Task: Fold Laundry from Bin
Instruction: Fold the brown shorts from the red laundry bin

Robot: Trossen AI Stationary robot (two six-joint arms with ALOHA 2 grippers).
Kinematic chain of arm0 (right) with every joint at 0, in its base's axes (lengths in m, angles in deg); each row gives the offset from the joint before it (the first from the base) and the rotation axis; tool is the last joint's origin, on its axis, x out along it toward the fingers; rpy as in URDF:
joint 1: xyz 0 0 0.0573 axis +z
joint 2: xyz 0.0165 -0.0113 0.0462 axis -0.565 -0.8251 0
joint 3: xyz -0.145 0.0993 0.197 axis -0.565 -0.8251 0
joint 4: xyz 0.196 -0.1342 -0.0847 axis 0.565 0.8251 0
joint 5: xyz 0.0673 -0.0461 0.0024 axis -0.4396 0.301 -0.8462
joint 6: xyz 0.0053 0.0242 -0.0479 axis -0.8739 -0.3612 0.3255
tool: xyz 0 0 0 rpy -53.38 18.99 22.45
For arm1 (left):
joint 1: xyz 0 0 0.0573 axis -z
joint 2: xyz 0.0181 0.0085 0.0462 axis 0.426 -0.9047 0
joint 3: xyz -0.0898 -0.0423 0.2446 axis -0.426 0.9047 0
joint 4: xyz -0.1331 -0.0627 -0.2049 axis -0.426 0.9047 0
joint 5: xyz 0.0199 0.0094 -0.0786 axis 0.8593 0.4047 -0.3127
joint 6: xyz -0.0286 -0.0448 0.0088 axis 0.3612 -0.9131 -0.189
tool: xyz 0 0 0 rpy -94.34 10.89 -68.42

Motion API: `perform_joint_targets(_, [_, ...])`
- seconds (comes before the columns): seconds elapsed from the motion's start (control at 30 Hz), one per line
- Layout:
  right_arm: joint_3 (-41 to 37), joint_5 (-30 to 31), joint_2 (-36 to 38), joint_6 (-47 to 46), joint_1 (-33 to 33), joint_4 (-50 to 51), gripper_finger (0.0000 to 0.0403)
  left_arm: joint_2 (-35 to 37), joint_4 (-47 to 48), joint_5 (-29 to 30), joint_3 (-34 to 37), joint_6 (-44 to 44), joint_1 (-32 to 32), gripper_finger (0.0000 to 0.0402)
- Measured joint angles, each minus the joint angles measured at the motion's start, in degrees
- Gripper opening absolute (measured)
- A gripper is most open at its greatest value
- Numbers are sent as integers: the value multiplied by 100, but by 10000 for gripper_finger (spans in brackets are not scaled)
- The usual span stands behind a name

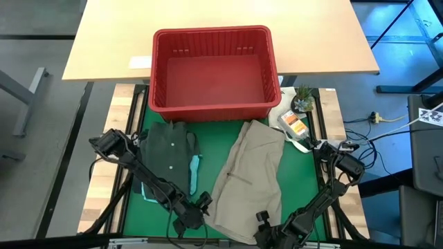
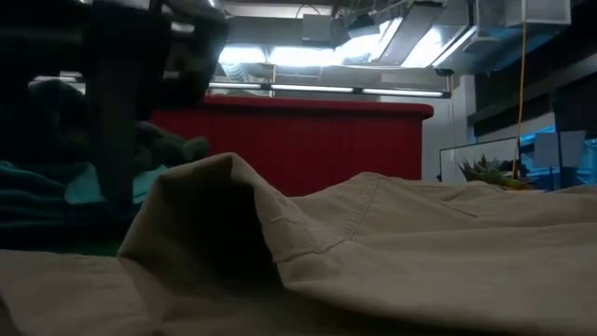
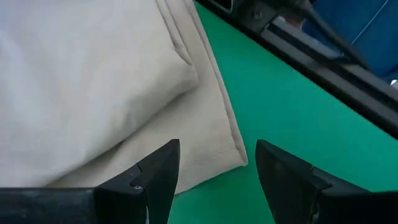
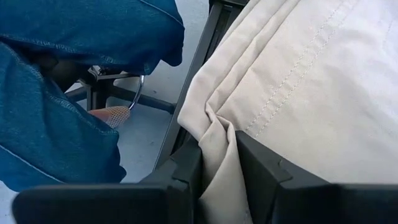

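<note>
Right pincer (image 4: 219,165) pinches the beige-tan garment's (image 1: 249,176) near hem. Left pincer (image 3: 214,180) hovers open beside its corner.

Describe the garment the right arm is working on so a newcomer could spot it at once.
Find the red bin at the table's far side. On the green mat in front of it, right of the dark olive garment, lies the beige-tan garment: the largest cloth, its near edge pinched in the right tool.

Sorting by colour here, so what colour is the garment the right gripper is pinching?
Beige-tan, clearest in the high view.
</note>
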Motion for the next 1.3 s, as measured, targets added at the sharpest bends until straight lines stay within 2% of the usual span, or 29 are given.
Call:
perform_joint_targets(0.27, [-3, 2, -4, -2, 0, -70, 89, -214, -124, 53, 2, -71, -93, 204])
perform_joint_targets(0.37, [-3, 2, -4, -2, 0, -84, 89, -214, -169, 148, 2, -220, -157, 186])
perform_joint_targets(0.47, [-2, 2, -4, -2, 0, -94, 89, -220, -301, 308, 2, -253, -199, 143])
perform_joint_targets(0.57, [75, 48, -17, -2, 0, -48, 87, -212, -365, 467, 2, -258, -196, 81])
perform_joint_targets(0.63, [183, 46, -24, -2, 0, 27, 78, -169, -360, 450, 2, -331, -183, 37])
perform_joint_targets(0.7, [336, 42, -17, -4, -2, 171, 62, -82, -360, 444, 2, -602, -159, 11])
perform_joint_targets(0.87, [1009, 44, 8, -2, 0, 1082, 12, 221, -365, 445, 2, -1172, -28, 6])
perform_joint_targets(1.1, [1887, 264, 17, 20, 0, 1909, 29, 781, -399, 483, 2, -1328, 307, 3])
perform_joint_targets(1.3, [2491, 352, 28, 63, 1, 2267, 8, 1152, -404, 660, 2, -1564, 555, 2])
